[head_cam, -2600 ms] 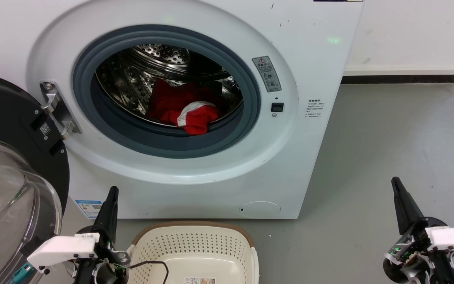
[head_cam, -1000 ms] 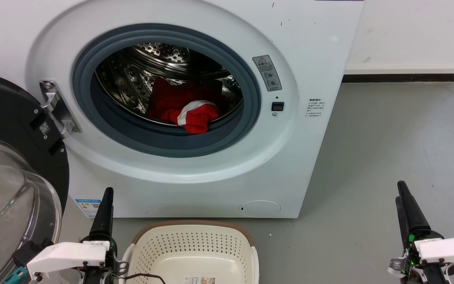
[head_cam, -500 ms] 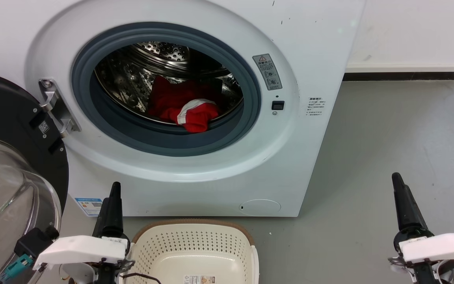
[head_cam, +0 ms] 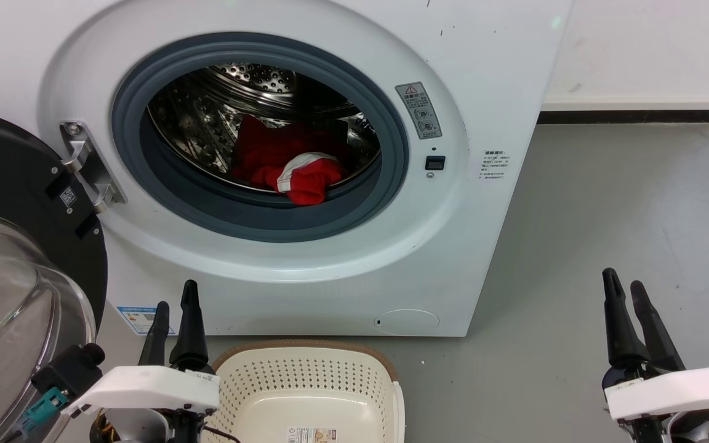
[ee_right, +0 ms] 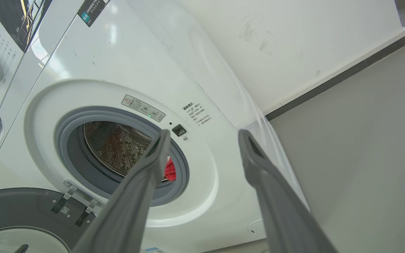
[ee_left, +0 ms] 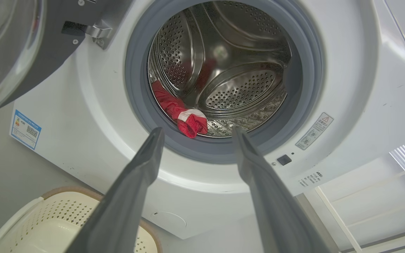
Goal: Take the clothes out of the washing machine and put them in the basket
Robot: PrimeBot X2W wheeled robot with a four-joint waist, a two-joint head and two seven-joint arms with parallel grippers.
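Note:
The washing machine [head_cam: 447,246] stands with its porthole open. The clothes [head_cam: 287,163], red with a white stripe, lie at the front of the steel drum, one fold hanging over the grey gasket. The left wrist view shows the clothes [ee_left: 176,107] low in the drum, and a red bit of the clothes [ee_right: 169,171] peeks out in the right wrist view. The basket [head_cam: 305,376] sits on the floor in front of the machine. My left gripper [head_cam: 175,294] is open beside the basket's left rim. My right gripper [head_cam: 621,278] is open over the floor, right of the machine.
The black-rimmed glass door [head_cam: 16,289] is swung open at the left, close to my left arm. Grey floor [head_cam: 607,203] stretches to the right of the machine. A white wall with a dark skirting strip [head_cam: 631,115] runs behind.
Both grippers have gone from fingers together to fingers spread. The left gripper has shifted slightly right and up, toward the machine. The clothes have not moved.

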